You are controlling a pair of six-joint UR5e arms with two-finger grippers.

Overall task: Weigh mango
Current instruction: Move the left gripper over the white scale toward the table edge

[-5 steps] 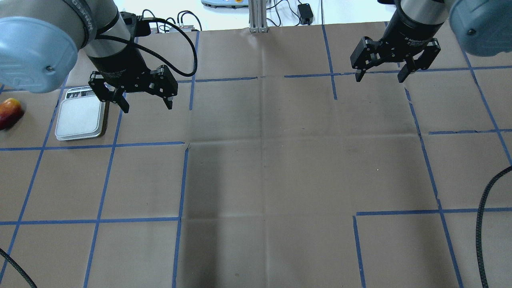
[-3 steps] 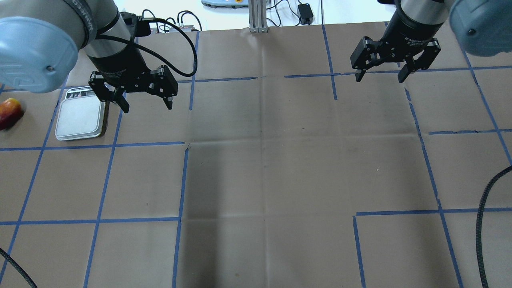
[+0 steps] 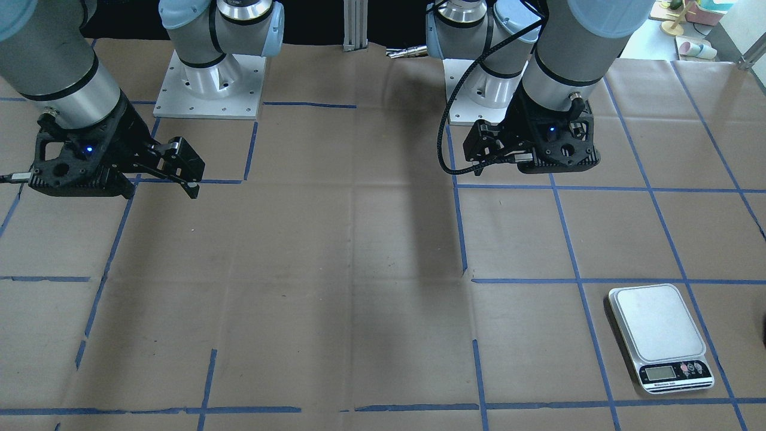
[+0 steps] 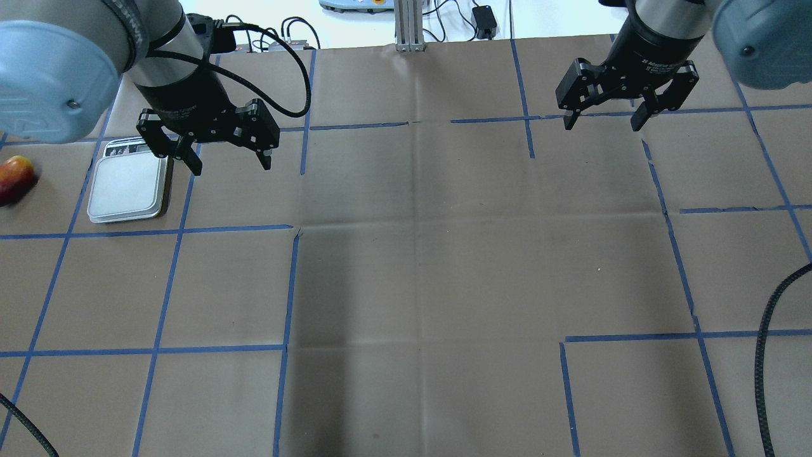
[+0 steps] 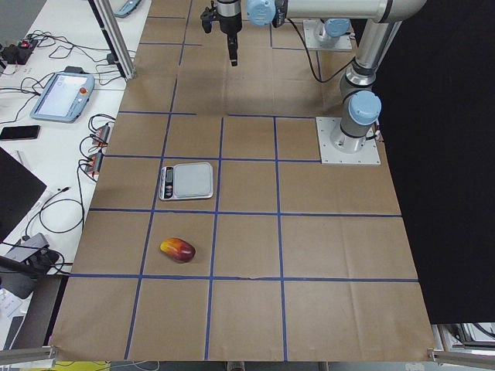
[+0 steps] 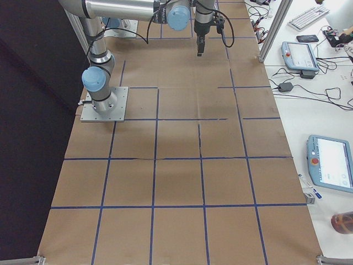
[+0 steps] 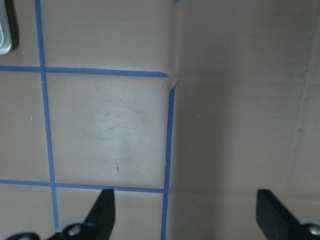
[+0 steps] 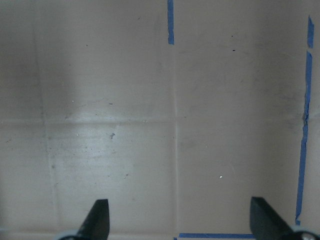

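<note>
The mango, red with a yellow end, lies on the brown paper at the far left edge of the overhead view, left of the scale; it also shows in the exterior left view. The scale has a bare silver platform. My left gripper is open and empty, hovering just right of the scale; the scale's corner shows in its wrist view. My right gripper is open and empty at the far right, well away from both.
Blue tape lines grid the paper-covered table. An aluminium post and cables stand at the far edge. A black cable hangs at the near right. Teach pendants lie on the side bench.
My left gripper has barely moved, staying open. The right gripper, the mango and the scale have not moved.
</note>
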